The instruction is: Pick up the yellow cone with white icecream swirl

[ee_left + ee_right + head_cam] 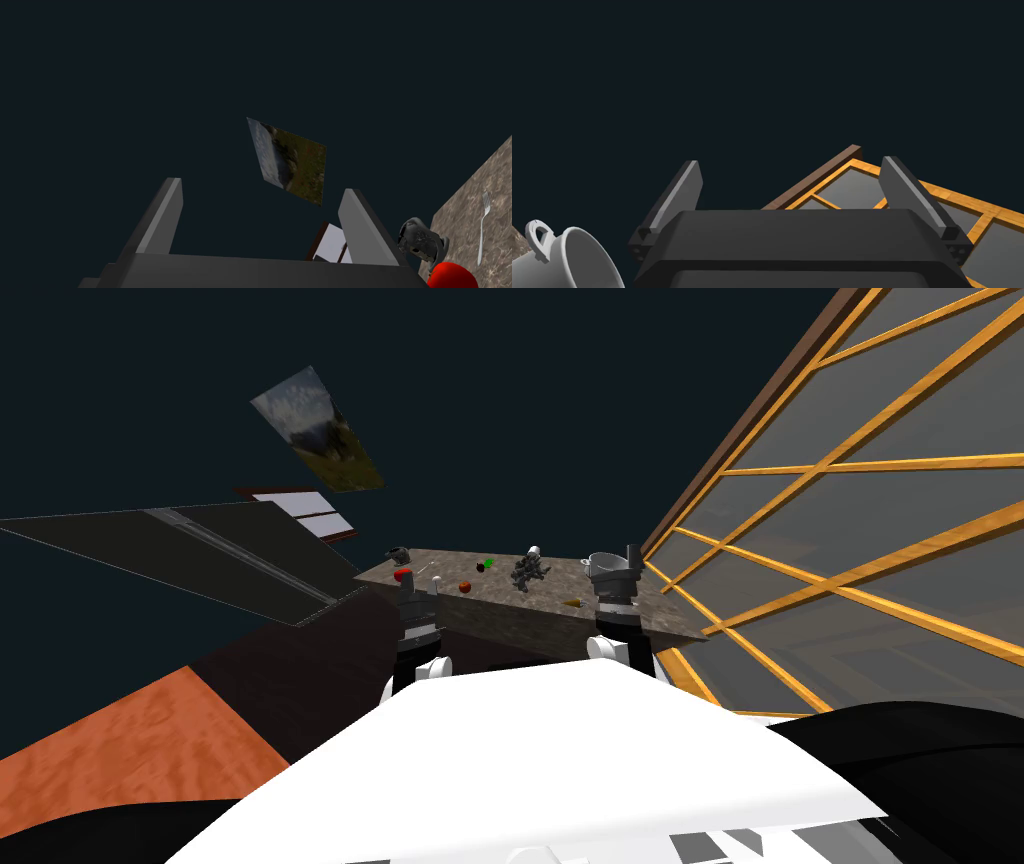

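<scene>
- Left jaws stand apart, holding nothing, centre-left in the head view, near a red object (403,576) at the end of the surface (505,593).
- Right jaws stand apart, holding nothing, centre-right, beside a white pot (603,563).
- A small yellowish cone (572,603) lies at frame centre, by the near edge, just left of the right arm; untouched.
- Judgement: task barely begun; reach, closure and lift outstanding.
- White swirl too small to confirm; dark heap (528,571) mid-surface unidentifiable.
</scene>
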`<state>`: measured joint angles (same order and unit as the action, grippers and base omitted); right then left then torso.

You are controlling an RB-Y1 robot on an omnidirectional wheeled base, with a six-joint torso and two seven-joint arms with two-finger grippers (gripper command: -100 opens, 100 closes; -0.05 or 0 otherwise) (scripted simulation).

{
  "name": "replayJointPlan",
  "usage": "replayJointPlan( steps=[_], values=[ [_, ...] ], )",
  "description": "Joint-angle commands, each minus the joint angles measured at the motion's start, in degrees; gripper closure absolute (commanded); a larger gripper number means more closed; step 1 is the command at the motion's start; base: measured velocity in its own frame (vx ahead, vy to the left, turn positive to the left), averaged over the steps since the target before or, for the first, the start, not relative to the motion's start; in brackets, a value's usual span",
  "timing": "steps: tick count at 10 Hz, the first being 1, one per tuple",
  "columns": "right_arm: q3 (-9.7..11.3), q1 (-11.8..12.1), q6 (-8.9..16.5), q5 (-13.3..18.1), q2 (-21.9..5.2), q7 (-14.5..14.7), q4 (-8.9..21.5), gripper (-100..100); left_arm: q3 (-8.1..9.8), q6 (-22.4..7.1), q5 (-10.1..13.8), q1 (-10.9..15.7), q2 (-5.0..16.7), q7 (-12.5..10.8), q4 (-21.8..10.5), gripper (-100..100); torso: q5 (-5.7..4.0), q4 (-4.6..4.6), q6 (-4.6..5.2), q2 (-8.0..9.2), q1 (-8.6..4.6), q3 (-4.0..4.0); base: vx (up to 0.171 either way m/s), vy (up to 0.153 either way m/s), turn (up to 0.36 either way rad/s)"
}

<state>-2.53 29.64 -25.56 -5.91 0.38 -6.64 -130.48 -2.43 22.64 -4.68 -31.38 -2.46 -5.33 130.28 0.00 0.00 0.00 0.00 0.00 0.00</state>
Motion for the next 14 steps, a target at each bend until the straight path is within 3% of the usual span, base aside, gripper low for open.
replayJointPlan(
  steps=[1, 5, 14],
  values=[
    [-0.34, 0.0, -0.46, 1.3, -1.65, -0.2, 0.12, -100, 0.0, 0.0, 0.0, 0.0, 0.0, 0.0, 0.0, 0, 0.0, 0.0, 0.0, 0.0, 0.0, 0.0, -0.014, -0.002, 0.004],
    [-2.32, 0.01, -3.17, 7.87, -6.95, -1.34, 0.75, -100, 0.0, 0.0, 0.0, 0.01, 0.0, 0.0, 0.0, 0, -0.02, 0.05, 0.0, 0.24, -0.09, 0.14, -0.06, -0.013, 0.012],
    [-5.65, -0.05, -7.9, 22.22, -12.49, -3.19, 1.79, -100, 0.0, 0.0, 0.0, 0.01, 0.0, 0.0, 0.0, 0, -0.01, 0.05, 0.0, 0.24, -0.03, 0.14, -0.051, -0.006, 0.017]
  ],
)
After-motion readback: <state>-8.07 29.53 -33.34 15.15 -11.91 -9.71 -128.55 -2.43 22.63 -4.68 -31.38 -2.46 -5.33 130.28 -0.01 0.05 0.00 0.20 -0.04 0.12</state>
